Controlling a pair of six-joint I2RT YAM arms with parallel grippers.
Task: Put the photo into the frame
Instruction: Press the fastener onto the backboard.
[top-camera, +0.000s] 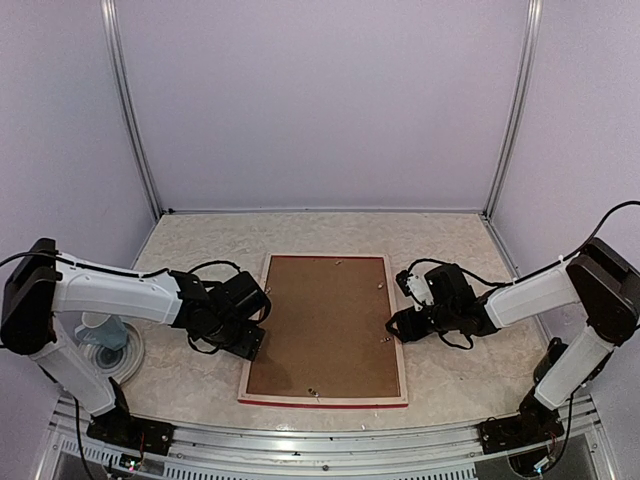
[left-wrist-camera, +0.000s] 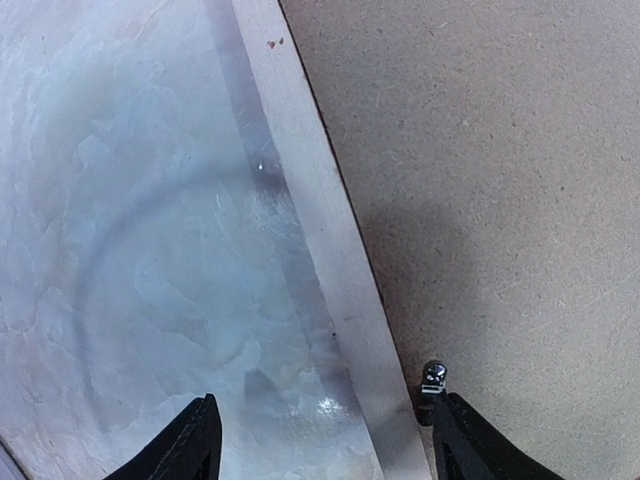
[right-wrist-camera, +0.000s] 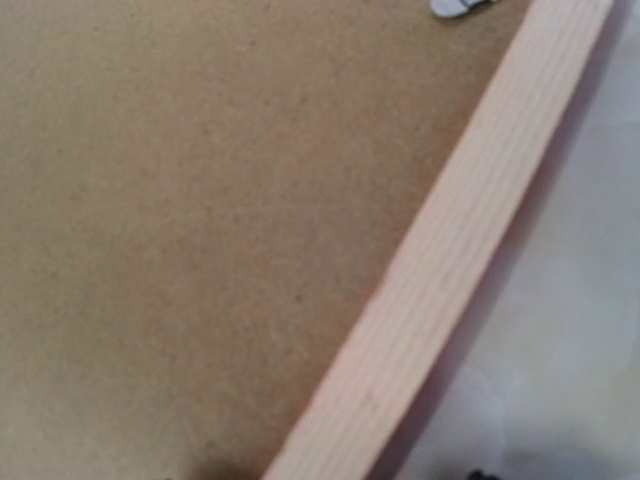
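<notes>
Flanking frame (top-camera: 320, 400) (back up): left gripper (left-wrist-camera: 322, 445), right gripper (top-camera: 398, 326).

On the marbled table (top-camera: 200, 375) lie a brown hardboard panel (top-camera: 322, 325) and, far left, a bluish object (top-camera: 100, 335).

the frame (top-camera: 322, 401) lies flat at the middle of the table (top-camera: 200, 250), the backing panel (top-camera: 322, 325) set inside it. my left gripper (top-camera: 247, 340) straddles its left rail, my right gripper (top-camera: 401, 322) its right rail.
</notes>
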